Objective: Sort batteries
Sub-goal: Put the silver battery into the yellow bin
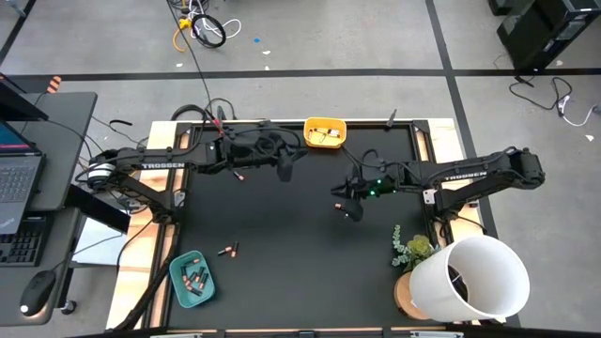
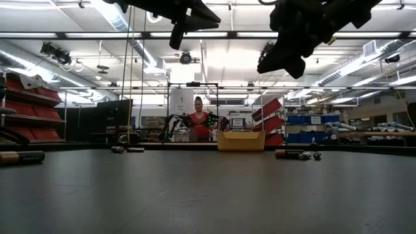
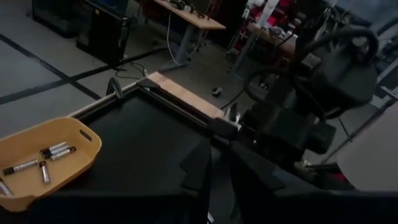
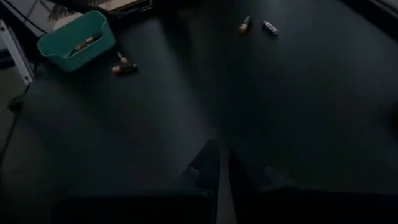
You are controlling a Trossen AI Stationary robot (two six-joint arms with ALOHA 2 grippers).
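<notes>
Loose batteries lie on the black table: a pair [image 1: 226, 251] near the teal tray, two [image 1: 238, 176] under the left arm, and a copper-ended one [image 1: 337, 205] beside the right gripper. The yellow tray [image 1: 324, 122] at the far edge holds several silvery batteries [image 3: 55, 150]. The teal tray [image 1: 178, 272] at the near left holds copper-and-black ones [image 1: 195, 278]. My left gripper [image 1: 286, 172] hangs high above the table, left of the yellow tray, fingers shut [image 3: 214, 171]. My right gripper [image 1: 349, 208] hovers over mid-table, also raised [image 2: 286, 64] and shut [image 4: 219, 174]. Nothing shows between either pair of fingers.
A white bucket [image 1: 474, 277] and a small potted plant [image 1: 411, 249] stand at the near right corner. A wooden frame [image 1: 441, 141] borders the mat. A laptop desk [image 1: 38, 160] sits left of the table. A person [image 2: 198, 123] is beyond the far edge.
</notes>
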